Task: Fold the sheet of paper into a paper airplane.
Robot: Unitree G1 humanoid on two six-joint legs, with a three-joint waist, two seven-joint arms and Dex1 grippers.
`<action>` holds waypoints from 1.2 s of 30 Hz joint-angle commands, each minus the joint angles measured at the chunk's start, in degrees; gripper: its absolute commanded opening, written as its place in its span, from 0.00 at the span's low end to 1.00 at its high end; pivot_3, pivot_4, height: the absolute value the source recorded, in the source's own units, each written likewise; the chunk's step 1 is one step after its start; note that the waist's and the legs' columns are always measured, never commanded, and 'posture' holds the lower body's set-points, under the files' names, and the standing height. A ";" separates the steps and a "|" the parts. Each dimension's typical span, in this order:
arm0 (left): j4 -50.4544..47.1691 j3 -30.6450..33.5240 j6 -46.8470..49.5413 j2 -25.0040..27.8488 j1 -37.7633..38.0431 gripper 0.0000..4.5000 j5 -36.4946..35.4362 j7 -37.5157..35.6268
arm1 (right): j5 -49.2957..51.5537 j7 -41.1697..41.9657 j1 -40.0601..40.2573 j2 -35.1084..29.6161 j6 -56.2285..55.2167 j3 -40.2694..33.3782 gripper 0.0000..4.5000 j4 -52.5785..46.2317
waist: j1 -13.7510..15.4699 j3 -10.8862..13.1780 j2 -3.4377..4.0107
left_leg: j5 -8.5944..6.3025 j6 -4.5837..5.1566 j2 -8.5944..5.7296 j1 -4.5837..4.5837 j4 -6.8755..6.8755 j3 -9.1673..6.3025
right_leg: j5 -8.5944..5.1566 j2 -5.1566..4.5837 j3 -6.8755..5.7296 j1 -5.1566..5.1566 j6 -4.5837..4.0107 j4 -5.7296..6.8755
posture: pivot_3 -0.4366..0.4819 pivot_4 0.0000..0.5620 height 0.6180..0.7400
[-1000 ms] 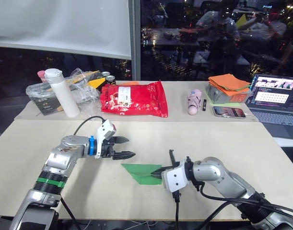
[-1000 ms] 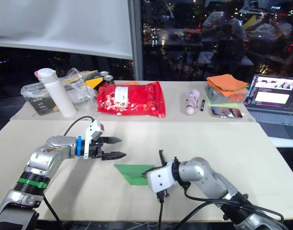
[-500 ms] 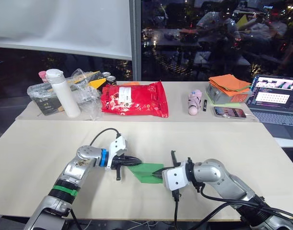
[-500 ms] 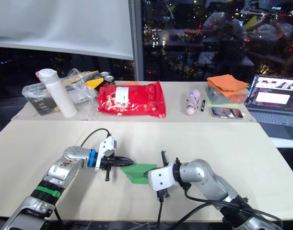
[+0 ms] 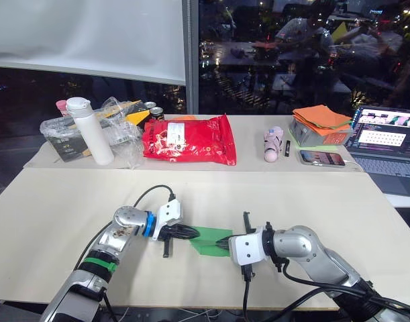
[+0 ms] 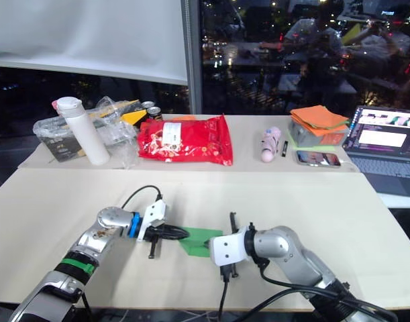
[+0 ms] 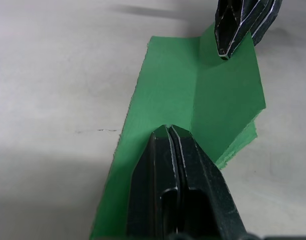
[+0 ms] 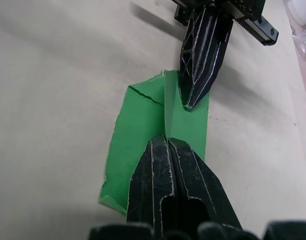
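Near the table's (image 5: pixel 50 201) front edge, pressing closed fingers onto the sheet of paper (image 5: pixel 211 239): left gripper (image 5: pixel 196 233); holding the sheet: right gripper (image 5: pixel 220 245).

One green sheet of paper (image 5: pixel 211 238), one red bag (image 5: pixel 188 139) (glossy), one bottle (image 5: pixel 86 129).

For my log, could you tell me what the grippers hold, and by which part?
Both grippers are shut on the folded green paper: the left gripper at its left end, the right gripper at its right end.
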 commanded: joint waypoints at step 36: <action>-0.59 -0.55 -1.47 0.35 0.98 0.01 2.38 -3.79 | 30.08 18.33 -13.60 3.75 46.60 -6.22 0.00 13.20 | -0.15 -0.02 0.07 | -0.04 0.07 0.00 0.10 0.01 -0.02 | -0.02 0.00 -0.01 0.11 0.02 0.03 | 0.48 0.27 0.88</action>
